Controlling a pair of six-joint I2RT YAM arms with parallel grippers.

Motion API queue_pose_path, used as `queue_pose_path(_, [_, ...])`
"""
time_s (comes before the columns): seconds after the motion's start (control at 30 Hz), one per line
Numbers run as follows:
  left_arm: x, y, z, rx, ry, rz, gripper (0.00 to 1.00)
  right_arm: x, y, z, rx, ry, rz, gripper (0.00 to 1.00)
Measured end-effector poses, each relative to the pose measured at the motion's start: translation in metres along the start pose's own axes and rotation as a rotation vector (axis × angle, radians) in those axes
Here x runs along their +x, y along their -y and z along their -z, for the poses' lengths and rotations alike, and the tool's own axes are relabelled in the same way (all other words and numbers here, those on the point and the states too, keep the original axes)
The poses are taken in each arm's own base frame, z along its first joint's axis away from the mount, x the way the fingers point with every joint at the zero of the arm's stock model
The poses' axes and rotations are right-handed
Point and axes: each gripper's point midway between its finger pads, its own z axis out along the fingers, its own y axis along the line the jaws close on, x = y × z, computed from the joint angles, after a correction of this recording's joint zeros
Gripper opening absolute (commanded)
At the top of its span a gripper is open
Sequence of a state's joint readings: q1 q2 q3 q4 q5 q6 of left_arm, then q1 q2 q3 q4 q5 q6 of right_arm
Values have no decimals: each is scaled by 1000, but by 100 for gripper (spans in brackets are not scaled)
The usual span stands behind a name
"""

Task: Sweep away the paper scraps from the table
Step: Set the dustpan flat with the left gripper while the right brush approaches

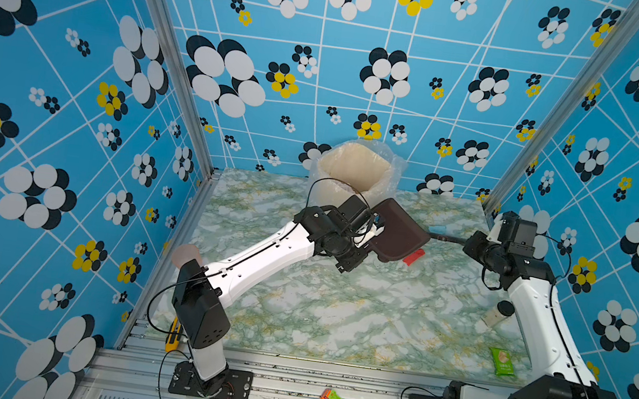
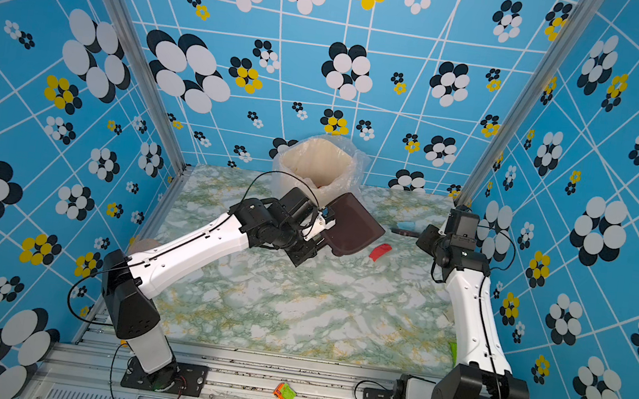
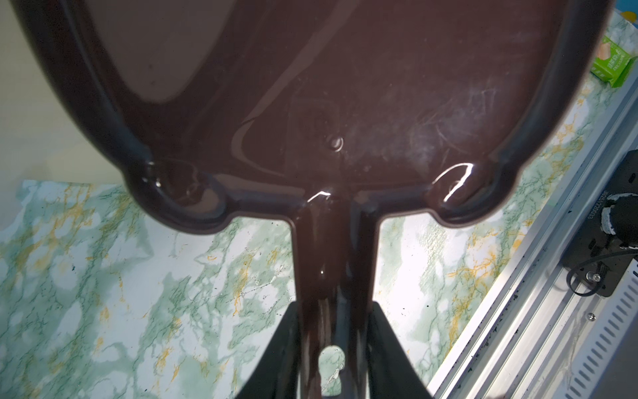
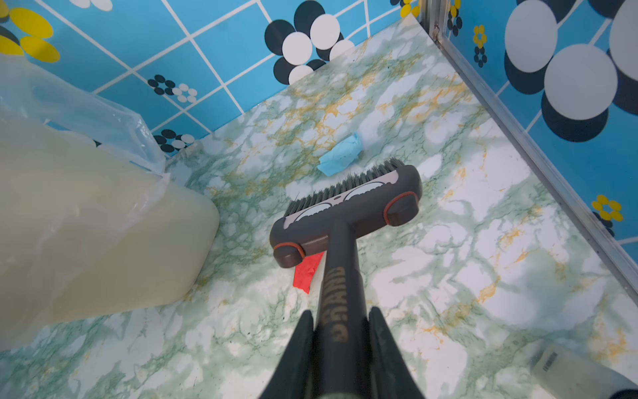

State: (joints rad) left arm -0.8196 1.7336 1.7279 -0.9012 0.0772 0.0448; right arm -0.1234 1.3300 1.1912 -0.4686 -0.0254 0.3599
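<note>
My dustpan (image 3: 345,86) is glossy dark brown, my brush (image 4: 345,214) dark grey with red-ringed ends. I see a red scrap (image 4: 305,273) and a light blue scrap (image 4: 340,155). The table (image 1: 337,303) is marbled green, white and yellow; the walls (image 1: 72,92) are blue with white lines and flowers.

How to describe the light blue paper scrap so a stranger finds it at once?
Start at the cream bin lined with clear plastic at the far edge of the table. To its right, the right gripper holds a dark brush; the crumpled scrap lies just beyond its bristles. It is light blue, whereas the red scrap lies on the handle side.
</note>
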Motion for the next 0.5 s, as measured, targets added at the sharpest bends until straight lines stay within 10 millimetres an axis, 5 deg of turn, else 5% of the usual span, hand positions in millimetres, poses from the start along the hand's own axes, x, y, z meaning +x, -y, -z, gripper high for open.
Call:
queue_pose_path(0.3, [30,21,-36,31,-141,-34,0,-26,13,-58,92,74,-70,0])
queue_pose_path(0.5, [52,24,-59,42,-246,-34,0,-21,18,-83,114,55,-80,0])
